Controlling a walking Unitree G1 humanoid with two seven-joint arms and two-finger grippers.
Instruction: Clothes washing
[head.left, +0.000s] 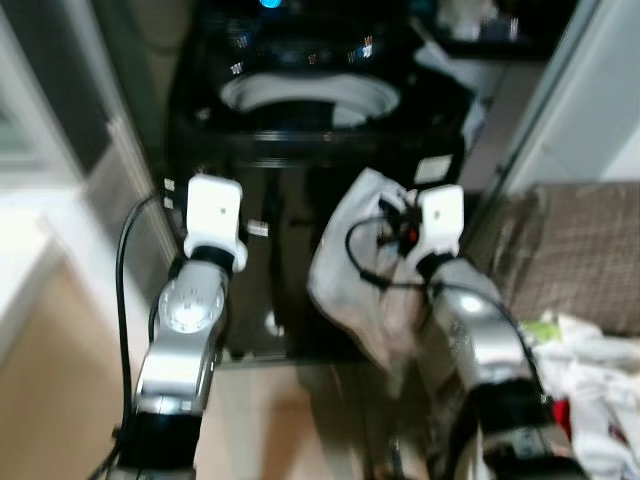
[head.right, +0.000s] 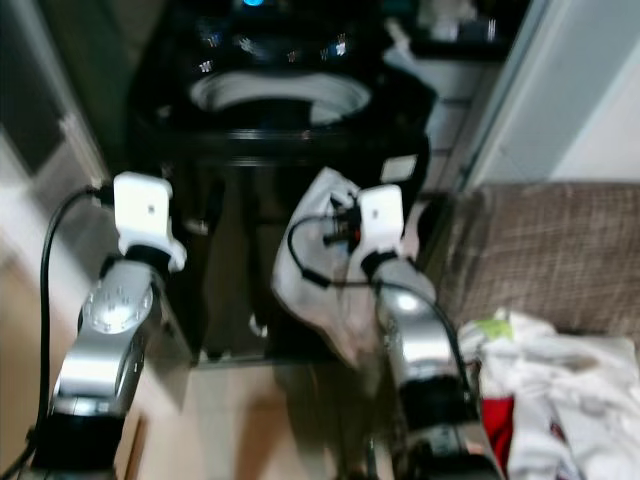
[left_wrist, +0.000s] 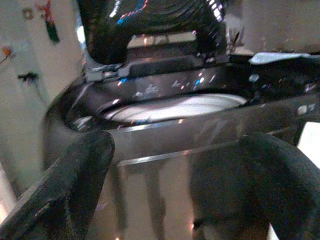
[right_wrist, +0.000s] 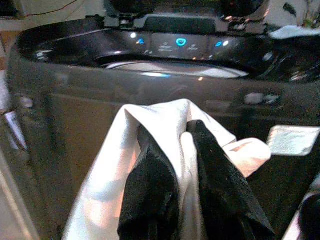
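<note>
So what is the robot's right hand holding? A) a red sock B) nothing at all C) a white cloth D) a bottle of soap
C: the right gripper has its two black fingers pinched on a white cloth, which hangs in front of the black washing machine with its lid up.

Way in: the washing machine (head.left: 300, 130) has its lid up, so the round tub hole (head.left: 308, 100) is open from above.
In the way: its tall black front wall (right_wrist: 150, 100) stands before both grippers.
Right side: a brown couch (head.left: 580, 250) and a clothes pile (head.left: 590, 370) sit close.
Left side: looks like bare floor, though it is blurry.
</note>
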